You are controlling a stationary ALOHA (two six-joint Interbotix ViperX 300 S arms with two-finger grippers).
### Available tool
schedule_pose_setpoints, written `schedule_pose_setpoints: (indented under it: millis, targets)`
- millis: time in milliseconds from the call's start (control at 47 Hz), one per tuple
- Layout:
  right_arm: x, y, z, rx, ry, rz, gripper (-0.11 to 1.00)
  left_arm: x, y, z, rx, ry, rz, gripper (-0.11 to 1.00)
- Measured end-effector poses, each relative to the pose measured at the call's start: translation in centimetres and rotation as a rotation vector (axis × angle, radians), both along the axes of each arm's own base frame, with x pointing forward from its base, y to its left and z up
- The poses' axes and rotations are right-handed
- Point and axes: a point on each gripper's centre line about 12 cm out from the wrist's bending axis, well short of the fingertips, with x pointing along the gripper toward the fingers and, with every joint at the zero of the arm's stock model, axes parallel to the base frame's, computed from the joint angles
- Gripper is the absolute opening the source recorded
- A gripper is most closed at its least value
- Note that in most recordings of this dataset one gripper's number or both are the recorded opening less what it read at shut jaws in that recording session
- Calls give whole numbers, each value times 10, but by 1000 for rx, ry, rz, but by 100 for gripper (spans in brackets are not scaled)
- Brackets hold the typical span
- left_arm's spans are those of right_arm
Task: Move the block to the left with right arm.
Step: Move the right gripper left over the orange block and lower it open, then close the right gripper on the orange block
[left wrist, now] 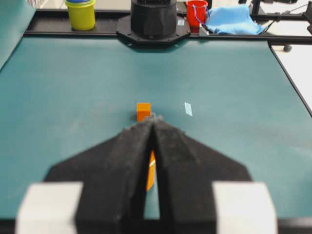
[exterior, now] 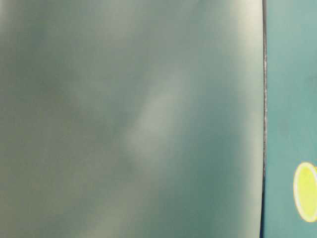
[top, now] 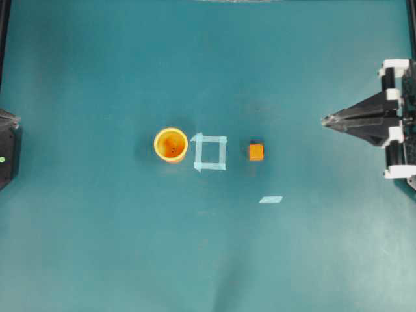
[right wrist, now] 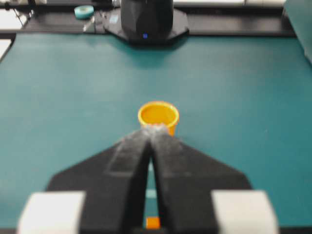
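Note:
The block [top: 256, 152], a small orange cube, sits on the teal table just right of a pale tape square [top: 210, 152]. My right gripper [top: 325, 120] hovers well to the right of the block, its tips pointing left and pressed together, holding nothing. In the right wrist view the fingers [right wrist: 153, 129] meet at the tips; the block [right wrist: 153, 223] shows low in the gap behind them. My left gripper [left wrist: 152, 119] is shut and empty too, and the block [left wrist: 143, 111] lies far beyond its tips.
A yellow-orange cup [top: 171, 144] stands upright left of the tape square; its rim also appears in the table-level view [exterior: 306, 192]. A loose tape strip [top: 271, 199] lies in front of the block. Off the table's end stand a yellow-green cup [left wrist: 81, 13], a red cup [left wrist: 196, 12] and a blue cloth [left wrist: 234, 19].

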Motion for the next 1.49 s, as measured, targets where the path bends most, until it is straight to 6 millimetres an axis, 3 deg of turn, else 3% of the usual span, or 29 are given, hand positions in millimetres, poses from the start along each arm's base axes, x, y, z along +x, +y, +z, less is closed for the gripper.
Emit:
schedule_pose_setpoints:
  millis: [192,383,660,873,1085,1490]
  targets:
    - [14,0,-16,3,58,0,43,-2,1,-7,-2,40,5,0]
    - [37,-4,-39,8,159,-12,55,-6,1,-9,-2,66,5,0]
    - [82,-12,-84,14,346,-30,57,-18,1,0,-2,80,7,0]
    - [104,-14,-128,15,503,-30,57,-24,1,8,0,67,7,0]
    - [111,-14,-155,17,604,-27,64,-26,1,10,-2,61,7,0]
    - [112,-15,-175,21,692,-28,64,-26,1,9,0,71,7,0]
